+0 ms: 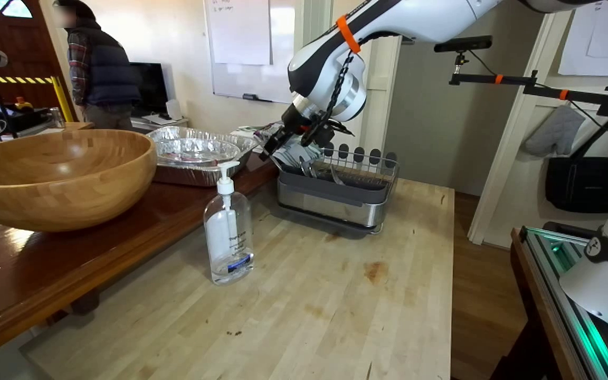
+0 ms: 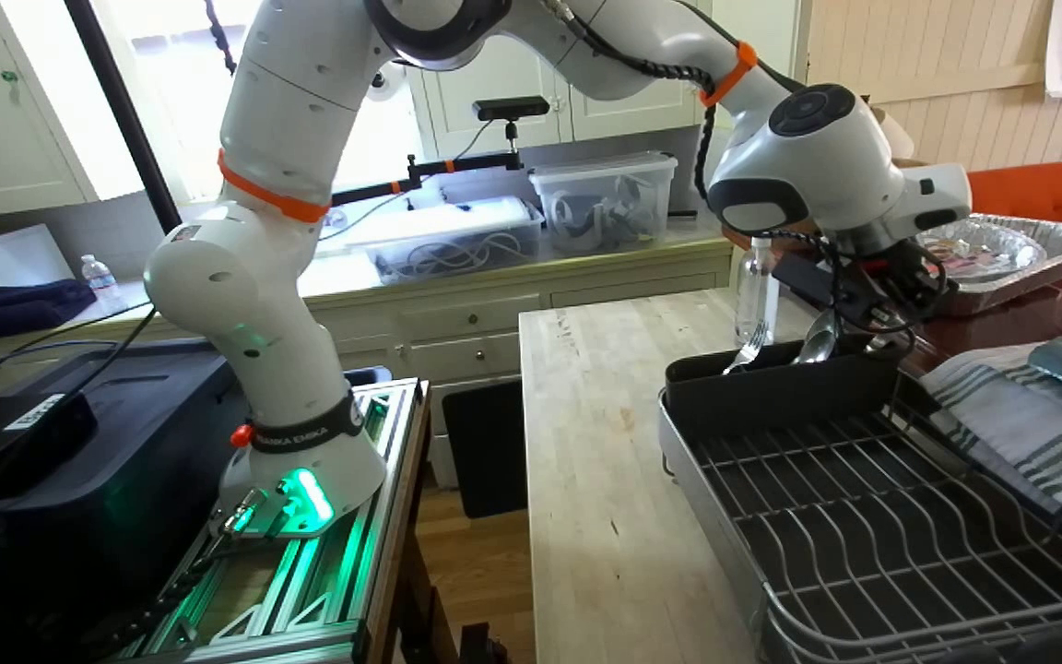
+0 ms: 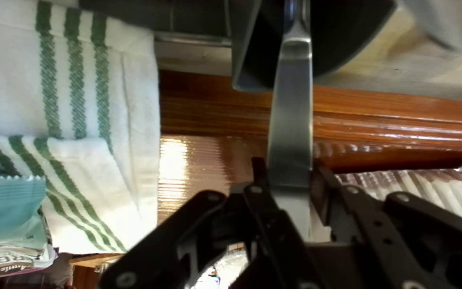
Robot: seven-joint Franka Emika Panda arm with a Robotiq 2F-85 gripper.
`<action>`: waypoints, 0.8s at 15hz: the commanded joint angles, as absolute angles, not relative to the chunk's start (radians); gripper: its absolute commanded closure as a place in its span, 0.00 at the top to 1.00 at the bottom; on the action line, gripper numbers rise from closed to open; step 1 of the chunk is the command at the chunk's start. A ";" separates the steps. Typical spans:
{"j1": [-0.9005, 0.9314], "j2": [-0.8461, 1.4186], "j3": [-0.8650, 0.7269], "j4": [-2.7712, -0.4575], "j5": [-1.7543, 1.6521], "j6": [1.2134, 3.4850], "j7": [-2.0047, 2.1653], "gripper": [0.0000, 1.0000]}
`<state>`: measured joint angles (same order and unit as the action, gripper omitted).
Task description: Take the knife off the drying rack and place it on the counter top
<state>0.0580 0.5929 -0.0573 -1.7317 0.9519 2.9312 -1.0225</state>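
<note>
The knife (image 3: 292, 116) runs down the wrist view as a flat silver strip, its narrow neck going into the dark cutlery holder (image 3: 269, 52). My gripper (image 3: 289, 172) has a finger against each side of the wide metal part, gripping it near its end. In both exterior views the gripper (image 1: 284, 145) is over the cutlery end of the drying rack (image 1: 335, 203), and there I cannot pick out the knife from the dark fingers and other utensils. The drying rack stands on the light wooden counter top (image 2: 586, 443).
A fork (image 2: 749, 349) and a spoon (image 2: 819, 339) stand in the same holder. A clear soap bottle (image 1: 228, 237) is on the counter. The brown table beside it bears a wooden bowl (image 1: 61, 184), foil trays (image 1: 188, 177) and a striped towel (image 2: 1020, 415).
</note>
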 commanded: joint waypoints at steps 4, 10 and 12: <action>0.040 0.591 -0.038 -1.734 0.986 2.974 -1.040 0.06; 0.030 0.538 -0.010 -1.779 1.021 3.029 -1.072 0.06; 0.023 0.509 0.012 -1.800 1.033 3.061 -1.108 0.06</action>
<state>0.0432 0.5730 -0.0301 -1.7386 0.9900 3.0115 -1.0364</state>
